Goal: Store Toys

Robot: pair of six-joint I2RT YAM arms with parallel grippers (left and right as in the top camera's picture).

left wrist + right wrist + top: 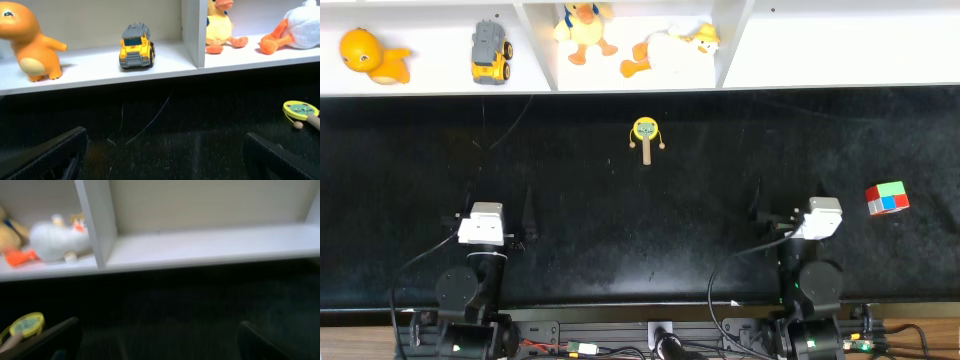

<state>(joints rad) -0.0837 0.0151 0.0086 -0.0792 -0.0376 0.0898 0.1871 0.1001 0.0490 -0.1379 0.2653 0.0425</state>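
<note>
1. Facing both grippers across the black mat (620,240): a white shelf (620,88), split by upright dividers into side-by-side compartments
2. Compartment ahead of the left gripper (165,134): orange dinosaur figure (30,42) standing upright, with a yellow truck (136,46) beside it on its wheels, nose toward the mat; the two are apart, not touching
3. Middle compartment: yellow duck plush (220,27) sitting upright just past the divider; white duck plush (300,30) lying on its side next to it, orange feet toward the yellow one; cannot tell whether they touch
4. Left gripper: jaws spread wide, nothing between them, well above the mat
5. Right gripper (159,324): jaws likewise spread wide, nothing held, pointed at the shelf's third compartment
6. Rattle drum (646,138), yellow head on a wooden handle, lies flat on the mat near the shelf front. It is ahead of the left jaws and off toward the right arm's side, ahead of the right jaws and off toward the left arm's side, and well apart from both
7. Colour cube (887,198) sits on the mat to the outer side of the right jaws, slightly ahead of them and well apart; far from the left jaws
</note>
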